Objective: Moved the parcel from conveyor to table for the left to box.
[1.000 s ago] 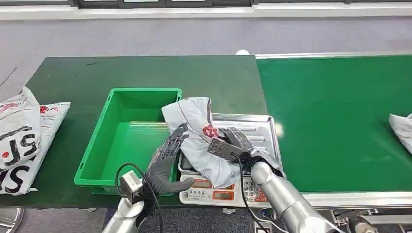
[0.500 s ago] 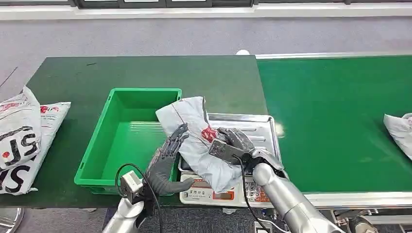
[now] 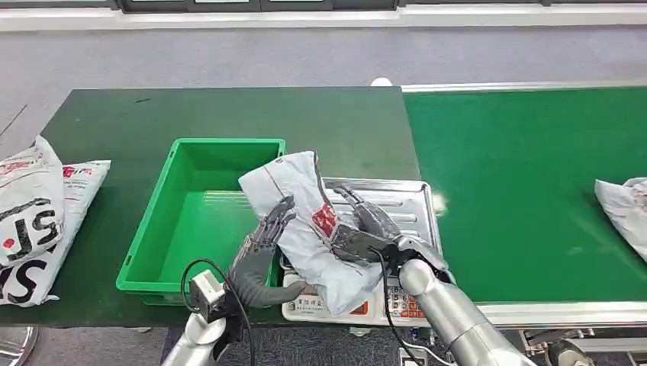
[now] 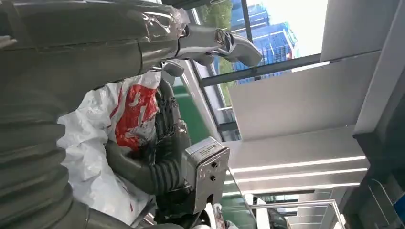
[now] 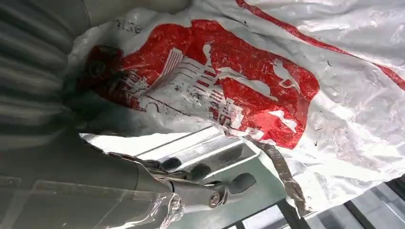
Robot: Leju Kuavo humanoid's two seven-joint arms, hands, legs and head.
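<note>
I'm looking at a parcel sorting station: a green conveyor belt (image 3: 526,191) beside a dark green table (image 3: 229,114), a weighing scale (image 3: 381,252), a green plastic bin (image 3: 206,221), courier bags (image 3: 38,213) stacked on the table, grey floor (image 3: 305,53).

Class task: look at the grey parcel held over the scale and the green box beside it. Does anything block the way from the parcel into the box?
Nothing visible blocks it. The parcel sits between the left hand and right hand, above the scale. The green box lies directly beside it, open-topped, with only its near rim to clear.
</note>
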